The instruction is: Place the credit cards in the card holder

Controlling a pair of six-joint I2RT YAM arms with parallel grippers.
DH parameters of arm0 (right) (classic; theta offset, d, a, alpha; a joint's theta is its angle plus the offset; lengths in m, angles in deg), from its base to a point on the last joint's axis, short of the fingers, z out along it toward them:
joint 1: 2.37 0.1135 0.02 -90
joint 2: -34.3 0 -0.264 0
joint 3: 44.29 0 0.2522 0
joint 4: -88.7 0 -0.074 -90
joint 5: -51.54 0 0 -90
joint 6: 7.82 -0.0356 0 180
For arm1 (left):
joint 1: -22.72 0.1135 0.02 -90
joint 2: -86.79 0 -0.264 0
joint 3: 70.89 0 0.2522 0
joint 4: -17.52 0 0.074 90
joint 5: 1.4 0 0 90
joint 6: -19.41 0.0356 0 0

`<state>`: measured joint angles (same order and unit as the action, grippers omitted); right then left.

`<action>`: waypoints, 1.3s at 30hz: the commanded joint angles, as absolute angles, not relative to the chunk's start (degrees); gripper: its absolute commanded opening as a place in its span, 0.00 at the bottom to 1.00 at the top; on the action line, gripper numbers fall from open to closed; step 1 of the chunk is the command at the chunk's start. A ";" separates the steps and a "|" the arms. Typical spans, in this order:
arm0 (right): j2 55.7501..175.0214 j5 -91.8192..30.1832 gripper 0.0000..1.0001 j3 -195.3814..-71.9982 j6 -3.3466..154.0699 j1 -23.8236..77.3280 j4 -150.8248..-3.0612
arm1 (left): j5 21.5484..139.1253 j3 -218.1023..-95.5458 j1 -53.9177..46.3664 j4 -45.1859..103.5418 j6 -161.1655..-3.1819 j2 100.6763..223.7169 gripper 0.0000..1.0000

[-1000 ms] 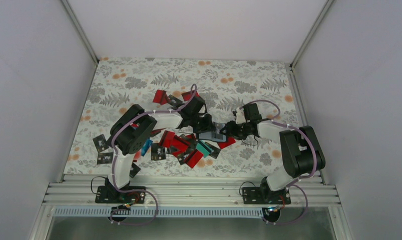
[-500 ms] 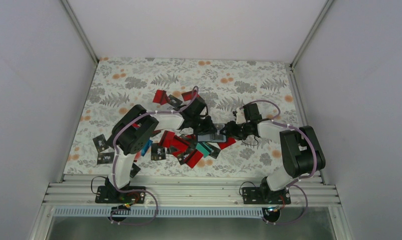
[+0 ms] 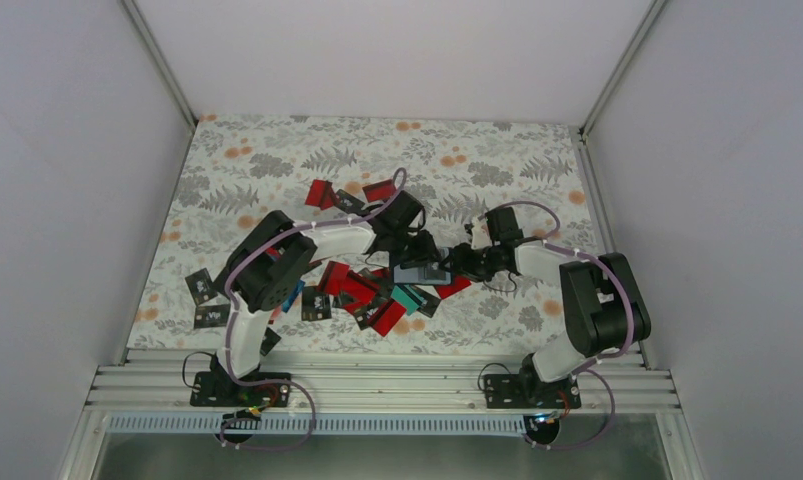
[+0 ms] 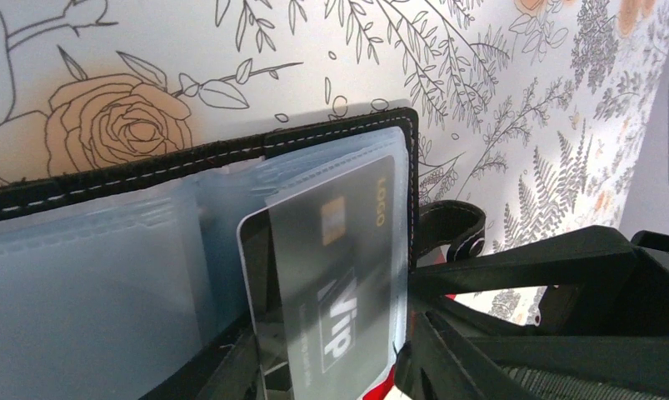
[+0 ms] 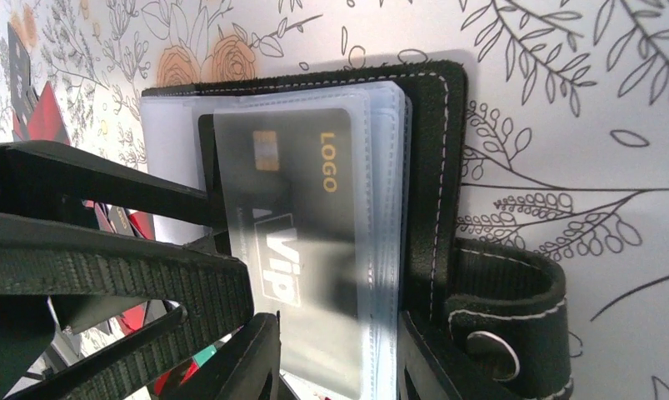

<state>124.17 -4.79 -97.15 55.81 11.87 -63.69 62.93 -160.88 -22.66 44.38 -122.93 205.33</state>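
Red, black and teal credit cards (image 3: 358, 291) lie scattered and overlapping on the floral table (image 3: 277, 165), mostly beneath the left arm. Just right of that heap, between the two arms, the card holder (image 3: 421, 272) is spread open, its clear sleeves (image 4: 89, 283) fanned inside the stitched black cover. One black card (image 5: 281, 208) marked LOGO and VIP sits partway inside a sleeve, its near end sticking out. The left jaws stand apart, straddling that protruding end with no evident hold on it. The right jaws, set partway apart, stand over the sleeve stack on the opposite side, beside the snap strap (image 5: 501, 333).
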 commanded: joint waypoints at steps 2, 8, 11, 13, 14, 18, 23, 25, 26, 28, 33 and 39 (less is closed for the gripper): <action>122.24 -3.92 0.38 -98.39 56.42 11.92 -62.70 | 66.59 -163.53 -24.15 50.47 -122.61 205.67 0.51; 121.34 -4.16 0.38 -99.12 56.69 11.68 -61.50 | 66.39 -163.85 -24.61 50.80 -122.51 203.79 0.68; 120.53 -4.56 0.38 -99.46 56.82 11.55 -60.67 | 66.99 -163.38 -24.57 51.50 -121.83 201.87 0.78; 120.13 -4.89 0.38 -99.65 56.86 11.47 -60.10 | 67.73 -162.94 -24.56 52.02 -121.29 200.69 0.83; 119.87 -5.15 0.38 -99.78 56.94 11.43 -59.72 | 68.38 -162.70 -24.56 52.44 -121.12 200.16 0.86; 118.77 -5.88 0.39 -100.36 57.19 11.16 -58.03 | 69.85 -161.14 -24.56 52.52 -120.59 197.35 0.91; 118.49 -4.80 0.40 -102.27 58.56 11.19 -55.74 | 74.42 -160.28 -24.59 54.23 -118.45 193.90 0.88; 118.70 -4.32 0.40 -102.74 58.79 11.18 -55.64 | 78.48 -159.52 -24.61 55.27 -117.15 192.77 0.80; 118.98 -4.12 0.40 -102.83 58.69 11.16 -55.72 | 79.90 -159.04 -24.59 55.47 -116.56 192.26 0.77; 119.78 -3.48 0.40 -102.88 58.35 11.16 -56.18 | 81.68 -158.55 -24.66 55.82 -114.87 191.77 0.64; 122.58 -2.52 0.39 -103.15 57.65 11.22 -57.81 | 83.32 -158.46 -24.82 56.38 -111.46 192.48 0.35; 125.79 -1.64 0.38 -103.70 57.46 11.17 -59.24 | 80.84 -159.54 -25.34 54.88 -108.27 195.27 0.13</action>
<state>123.89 -3.00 -101.61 57.31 11.45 -57.44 81.33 -158.96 -24.76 55.66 -111.59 192.96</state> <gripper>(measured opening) 0.382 0.162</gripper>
